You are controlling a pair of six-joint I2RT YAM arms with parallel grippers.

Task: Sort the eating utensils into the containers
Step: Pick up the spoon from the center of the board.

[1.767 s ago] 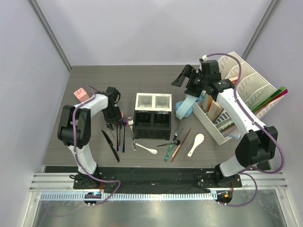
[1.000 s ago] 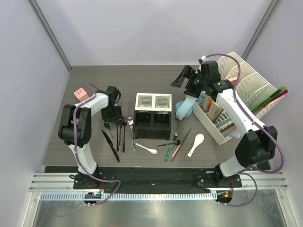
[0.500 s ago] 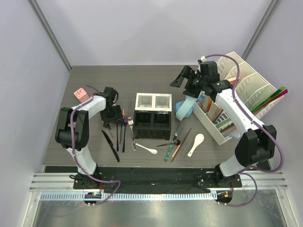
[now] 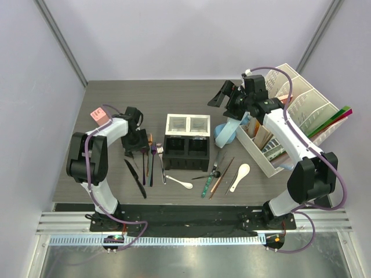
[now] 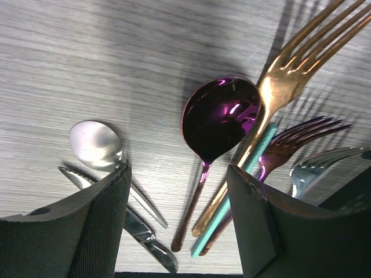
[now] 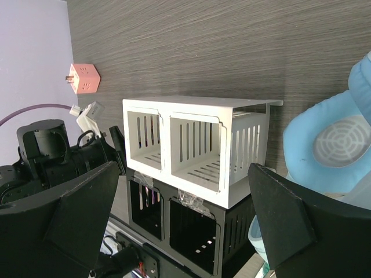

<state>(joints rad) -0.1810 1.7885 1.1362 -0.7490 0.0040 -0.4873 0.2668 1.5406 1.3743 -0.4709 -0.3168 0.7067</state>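
Observation:
My left gripper (image 4: 138, 142) is open and low over the cutlery on the left of the table. In the left wrist view its fingers (image 5: 75, 231) straddle the handles of a purple spoon (image 5: 219, 116), a copper fork (image 5: 290, 75), a purple fork (image 5: 293, 142) and a teal stick (image 5: 246, 179). A black knife (image 4: 134, 178) lies nearer. The black and white caddy (image 4: 186, 142) stands mid-table. White soup spoons (image 4: 179, 183), brown chopsticks (image 4: 223, 176) and a green-patterned piece (image 4: 206, 184) lie in front of it. My right gripper (image 4: 223, 95) is open, raised and empty, looking at the caddy (image 6: 197, 150).
A silver spoon (image 5: 93, 145) and a silver knife (image 5: 145, 243) lie by my left finger. A pink block (image 4: 98, 114) sits at the far left. A light blue ring-shaped thing (image 4: 226, 132) leans by the big white slotted rack (image 4: 295, 121) on the right.
My left arm has shifted slightly left over the cutlery, its gripper still open and empty. The right arm has barely moved.

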